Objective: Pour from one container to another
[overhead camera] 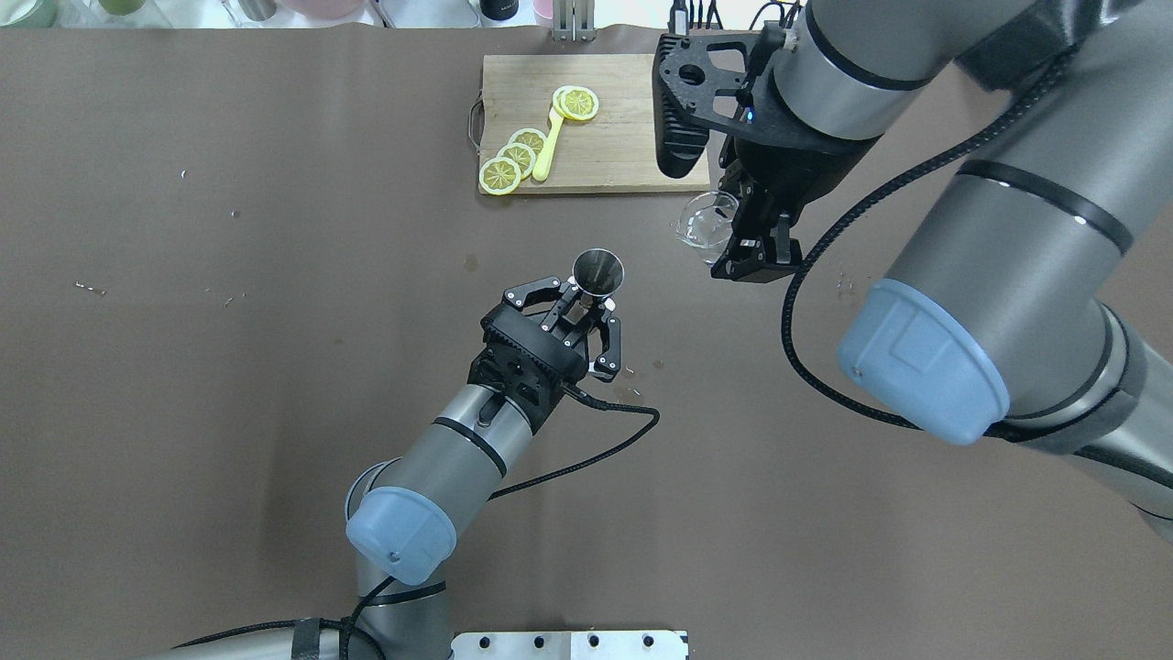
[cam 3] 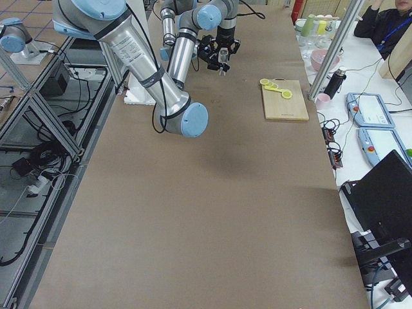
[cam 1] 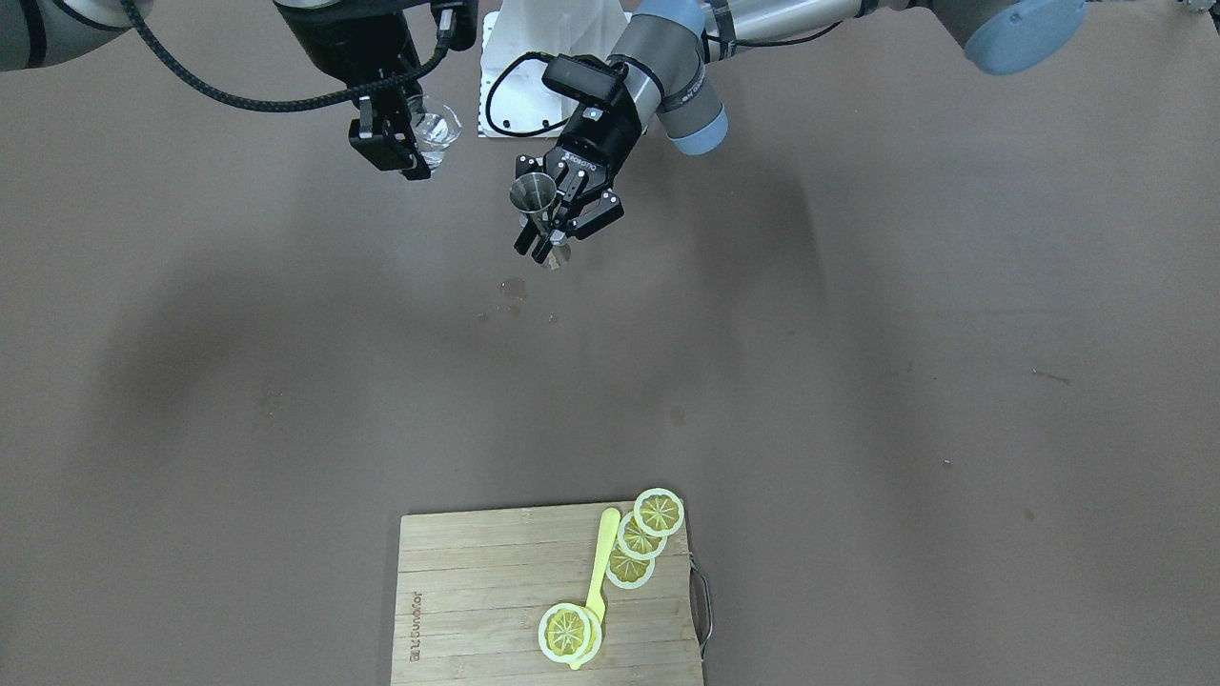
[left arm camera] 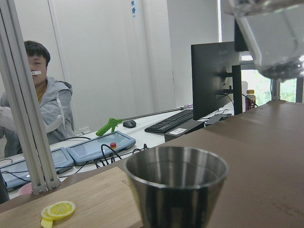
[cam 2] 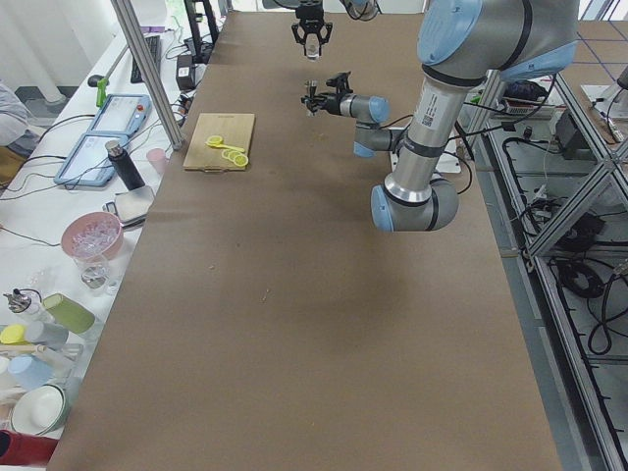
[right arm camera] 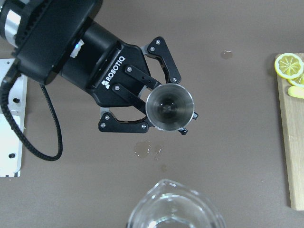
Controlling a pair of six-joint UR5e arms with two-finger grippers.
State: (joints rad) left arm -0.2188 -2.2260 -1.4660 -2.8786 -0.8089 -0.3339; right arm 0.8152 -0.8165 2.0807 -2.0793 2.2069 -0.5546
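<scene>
My left gripper (overhead camera: 586, 301) is shut on the waist of the steel jigger (overhead camera: 597, 270), holding it upright with its open mouth up, a little above the brown table. In the front view the jigger (cam 1: 532, 193) sits in the same gripper (cam 1: 545, 229). My right gripper (overhead camera: 747, 252) is shut on the clear glass tumbler (overhead camera: 706, 225), raised higher and off to the jigger's side, not over it. From the left wrist the jigger (left arm camera: 175, 185) fills the foreground, with the tumbler (left arm camera: 275, 33) slightly tilted at upper right. The right wrist looks down on the tumbler (right arm camera: 173, 211) and jigger (right arm camera: 169, 107).
A wooden cutting board (overhead camera: 623, 137) with lemon slices (overhead camera: 513, 160) and a yellow utensil (overhead camera: 548, 147) lies at the far side. Small wet spots (cam 1: 513, 286) mark the table under the jigger. A white base plate (cam 1: 519, 67) sits by the robot.
</scene>
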